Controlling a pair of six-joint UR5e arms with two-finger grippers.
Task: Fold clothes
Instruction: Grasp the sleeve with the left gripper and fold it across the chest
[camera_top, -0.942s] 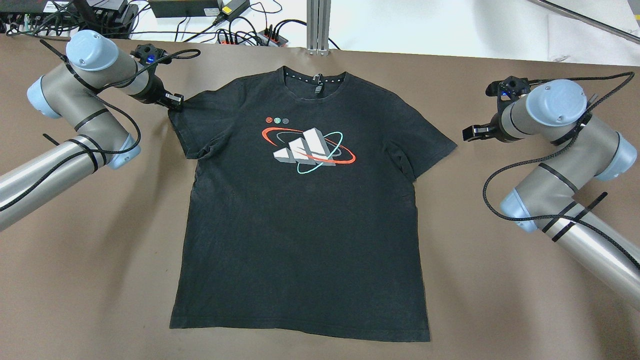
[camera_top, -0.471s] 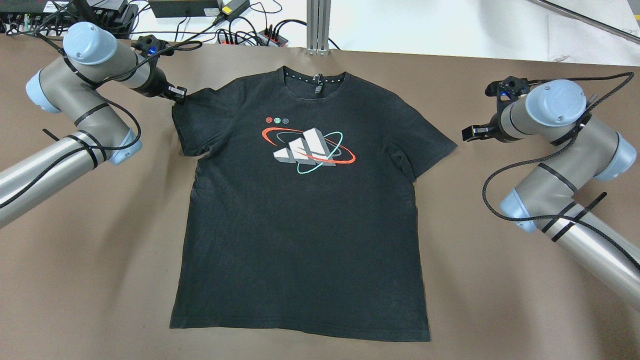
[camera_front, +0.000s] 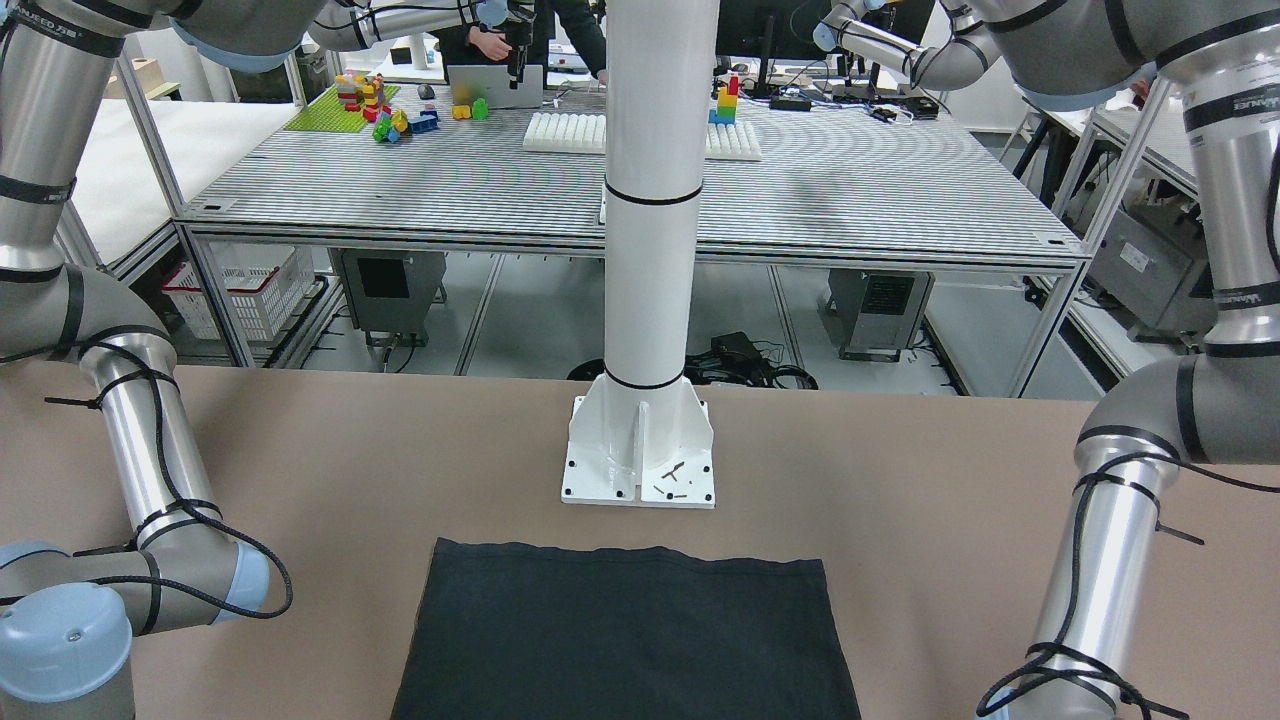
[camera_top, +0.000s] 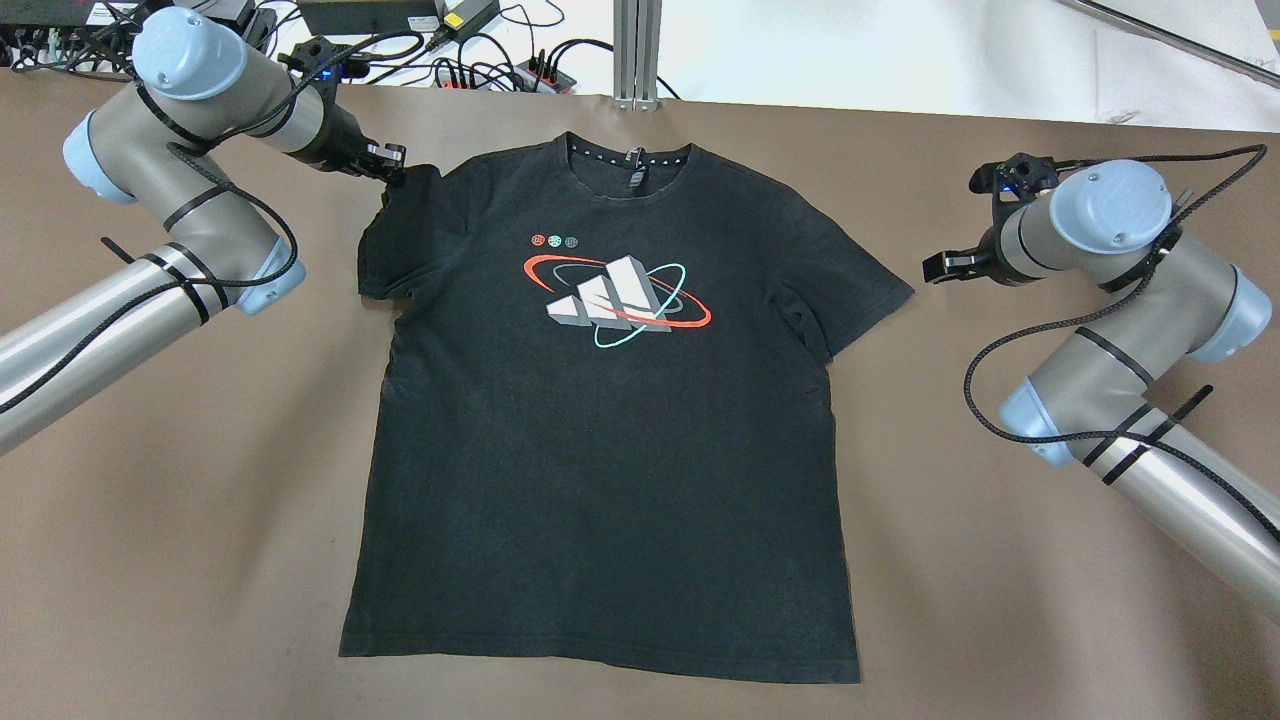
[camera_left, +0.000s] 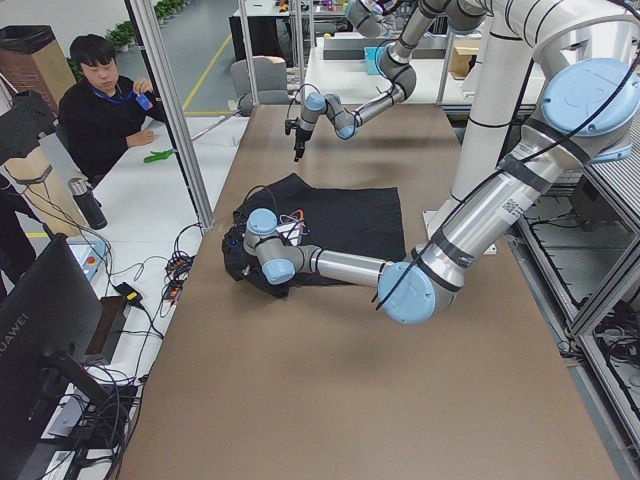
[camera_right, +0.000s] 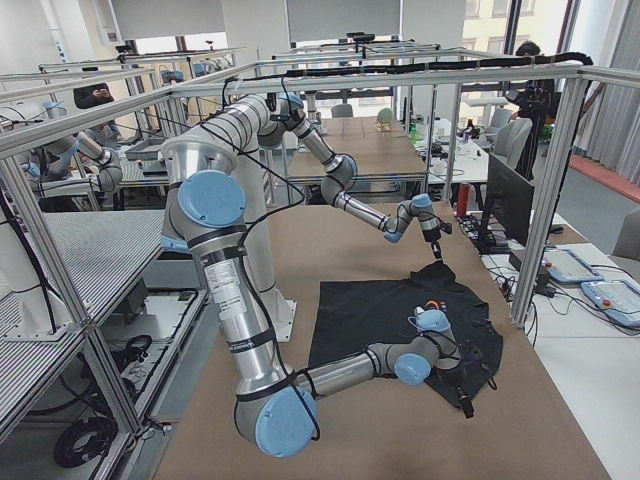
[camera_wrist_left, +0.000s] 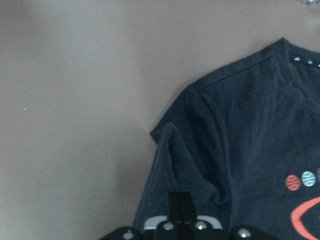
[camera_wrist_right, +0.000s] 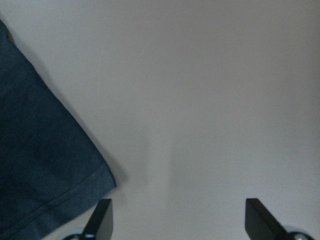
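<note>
The clothes are one black T-shirt (camera_top: 600, 450) with a red, white and teal print, lying flat and face up on the brown table (camera_top: 180, 520). My left gripper (camera_top: 395, 172) is shut on the shirt's left sleeve (camera_wrist_left: 180, 150) and holds it bunched up, drawn in toward the collar. In the left wrist view the jaws are closed on the fabric. My right gripper (camera_top: 935, 265) is open and empty, just outside the right sleeve (camera_wrist_right: 40, 165). Its fingertips (camera_wrist_right: 102, 215) stand wide apart. The bottom hem (camera_front: 620, 555) lies near the white pillar's base plate (camera_front: 640, 455).
Power strips and cables (camera_top: 500, 70) and an aluminium post (camera_top: 635, 50) stand along the table's far edge. The white pillar (camera_front: 650, 200) rises just behind the shirt's hem. A seated operator (camera_left: 100, 110) is beyond the far edge.
My left gripper has moved away from the robot and toward the collar with the left sleeve in it; the sleeve is now pulled in and rumpled. The right arm has not moved.
</note>
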